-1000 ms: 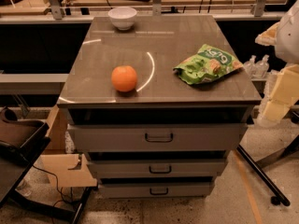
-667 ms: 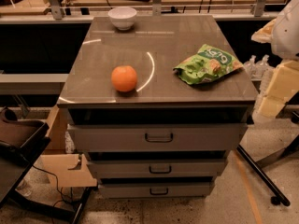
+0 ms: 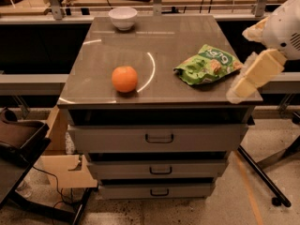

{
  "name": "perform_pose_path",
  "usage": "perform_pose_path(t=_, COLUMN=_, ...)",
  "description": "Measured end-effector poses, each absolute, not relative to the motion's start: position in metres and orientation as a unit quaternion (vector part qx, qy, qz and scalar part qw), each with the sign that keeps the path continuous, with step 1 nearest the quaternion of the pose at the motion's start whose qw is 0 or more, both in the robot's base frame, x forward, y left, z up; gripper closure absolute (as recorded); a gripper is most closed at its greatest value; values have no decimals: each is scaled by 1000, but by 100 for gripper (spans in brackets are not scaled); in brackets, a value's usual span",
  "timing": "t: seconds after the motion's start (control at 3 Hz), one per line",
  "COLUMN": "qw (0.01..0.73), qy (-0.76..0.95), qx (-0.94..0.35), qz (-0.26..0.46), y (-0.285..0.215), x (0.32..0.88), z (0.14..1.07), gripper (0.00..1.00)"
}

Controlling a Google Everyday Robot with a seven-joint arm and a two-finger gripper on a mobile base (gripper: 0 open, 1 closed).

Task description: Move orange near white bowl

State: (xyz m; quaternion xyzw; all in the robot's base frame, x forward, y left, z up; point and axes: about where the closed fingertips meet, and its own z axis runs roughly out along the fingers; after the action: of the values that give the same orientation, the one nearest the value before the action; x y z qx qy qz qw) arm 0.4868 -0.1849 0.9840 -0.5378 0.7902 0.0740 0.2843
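Note:
The orange [image 3: 124, 78] sits on the grey cabinet top [image 3: 154, 46], near its front left. The white bowl [image 3: 123, 18] stands at the back edge of the top, left of centre, well behind the orange. My gripper [image 3: 240, 92] hangs at the end of the cream and white arm at the right edge of the view, by the cabinet's front right corner. It is to the right of the green snack bag [image 3: 208, 64] and far from the orange. It holds nothing that I can see.
The green snack bag lies on the right side of the top. The cabinet has three drawers [image 3: 159, 138] below. A dark chair [image 3: 18, 144] and a cardboard box [image 3: 65, 170] stand at the lower left. Shelving rails run behind the cabinet.
My arm has moved left, closer to the cabinet's front right corner. The orange, bowl and bag have not moved.

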Motion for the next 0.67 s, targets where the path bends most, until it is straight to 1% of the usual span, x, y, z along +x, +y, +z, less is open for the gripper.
perform_pose_path(t=0.33, qw=369, qy=772, qx=-497, qz=145, y=-160, x=521, z=988, gripper=0)
perform_pose_path(t=0.67, qw=423, qy=750, qx=-472, qz=190, y=-137, x=543, z=994, gripper=0)
